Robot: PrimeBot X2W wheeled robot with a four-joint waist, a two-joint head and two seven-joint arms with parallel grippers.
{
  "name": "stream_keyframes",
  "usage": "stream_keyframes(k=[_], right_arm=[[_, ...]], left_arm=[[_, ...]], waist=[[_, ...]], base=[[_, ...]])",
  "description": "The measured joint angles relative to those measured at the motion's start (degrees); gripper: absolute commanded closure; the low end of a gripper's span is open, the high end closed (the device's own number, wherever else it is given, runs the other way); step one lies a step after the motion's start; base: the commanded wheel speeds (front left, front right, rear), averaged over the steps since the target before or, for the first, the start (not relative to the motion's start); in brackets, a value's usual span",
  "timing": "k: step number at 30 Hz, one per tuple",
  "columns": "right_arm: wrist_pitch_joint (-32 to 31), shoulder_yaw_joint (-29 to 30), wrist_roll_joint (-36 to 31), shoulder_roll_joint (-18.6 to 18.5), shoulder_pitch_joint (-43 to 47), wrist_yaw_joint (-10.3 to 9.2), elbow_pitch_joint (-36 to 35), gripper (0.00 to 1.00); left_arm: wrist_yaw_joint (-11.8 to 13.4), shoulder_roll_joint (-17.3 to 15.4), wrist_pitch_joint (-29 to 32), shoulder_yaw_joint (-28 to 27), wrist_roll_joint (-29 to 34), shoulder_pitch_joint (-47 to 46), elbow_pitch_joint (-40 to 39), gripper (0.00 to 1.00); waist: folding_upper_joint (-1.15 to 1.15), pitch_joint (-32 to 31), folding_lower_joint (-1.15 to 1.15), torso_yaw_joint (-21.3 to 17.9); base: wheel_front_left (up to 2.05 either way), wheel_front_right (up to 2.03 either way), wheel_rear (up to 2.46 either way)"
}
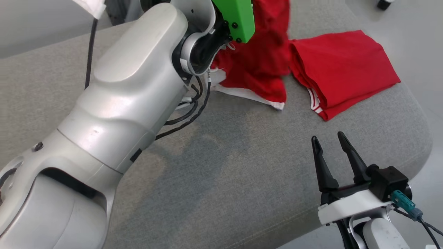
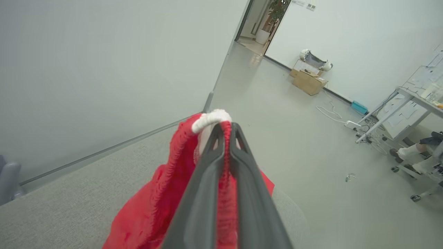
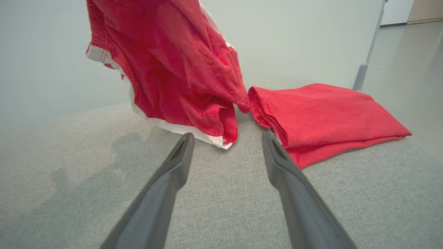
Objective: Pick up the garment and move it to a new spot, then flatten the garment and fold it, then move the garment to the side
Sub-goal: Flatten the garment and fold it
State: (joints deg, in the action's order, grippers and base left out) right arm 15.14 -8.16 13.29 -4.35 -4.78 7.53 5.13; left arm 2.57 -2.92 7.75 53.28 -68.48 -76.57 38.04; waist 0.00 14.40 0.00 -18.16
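My left forearm (image 1: 121,103) lies across the left of the head view, pale and broad, with black cables (image 1: 187,114) looping under its wrist. At its far end, past the green mount (image 1: 237,17), my left hand (image 2: 225,129) is clamped tight on the red garment (image 1: 259,62). In the left wrist view the two dark fingers (image 2: 204,193) press together with a ridge of red cloth and a roll of white trim (image 2: 211,119) pinched between their tips.

The garment hangs bunched from that grip above the grey cushion (image 1: 225,180), and its white-edged lower hem (image 1: 249,95) reaches down to the cushion's surface.

Just right of it, seemingly touching it at one fold, a folded red cloth (image 1: 342,69) lies flat near the cushion's far right corner, white stripes showing at its near edge.

Farther right and nearer to me, my right hand (image 1: 328,136) hovers low over bare cushion with its fingers (image 3: 166,186) spread wide apart and nothing between them, pointing at the gap where the hanging hem meets the folded cloth.
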Motion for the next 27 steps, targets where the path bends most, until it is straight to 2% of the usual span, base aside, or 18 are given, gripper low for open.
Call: stream_keyframes(k=[3,5,12,16,22,27], right_arm=[[0.0,0.4,-0.2,-0.6,1.3,0.0,-0.2,0.0],[0.0,0.9,-0.2,-0.9,2.1,0.0,-0.5,0.0],[0.0,2.1,-0.2,-2.2,3.3,0.0,-1.5,0.0],[0.0,2.2,-0.2,-2.7,3.6,0.0,-1.7,0.0],[0.0,1.3,0.1,-3.8,3.7,0.0,-1.5,0.0],[0.0,0.5,0.3,-4.4,3.3,0.0,-0.8,0.0]], left_arm=[[-1.1,-1.1,1.8,-1.7,-3.4,1.5,-3.7,1.0],[-0.9,-3.2,2.2,-1.5,-3.9,5.1,-6.5,1.0],[1.1,-15.6,-0.1,-0.4,-6.8,26.8,-16.5,1.0],[0.5,-22.6,-2.7,-0.9,-9.0,37.6,-21.6,1.0],[0.9,-27.7,-8.4,-3.4,-10.5,46.2,-25.2,1.0],[0.6,-28.1,-12.8,-4.6,-10.5,49.1,-26.2,1.0]], waist=[[0.0,-1.9,0.0,1.7],[0.0,-2.8,0.0,3.1],[0.0,-4.4,0.0,8.4],[0.0,-4.4,0.0,11.2],[0.0,-4.0,0.0,15.0],[0.0,-4.0,0.0,17.4]], base=[[0.0,0.0,0.0],[0.0,0.0,0.0],[0.0,0.0,0.0],[0.0,0.0,0.0],[0.0,0.0,0.0],[0.0,0.0,0.0]])
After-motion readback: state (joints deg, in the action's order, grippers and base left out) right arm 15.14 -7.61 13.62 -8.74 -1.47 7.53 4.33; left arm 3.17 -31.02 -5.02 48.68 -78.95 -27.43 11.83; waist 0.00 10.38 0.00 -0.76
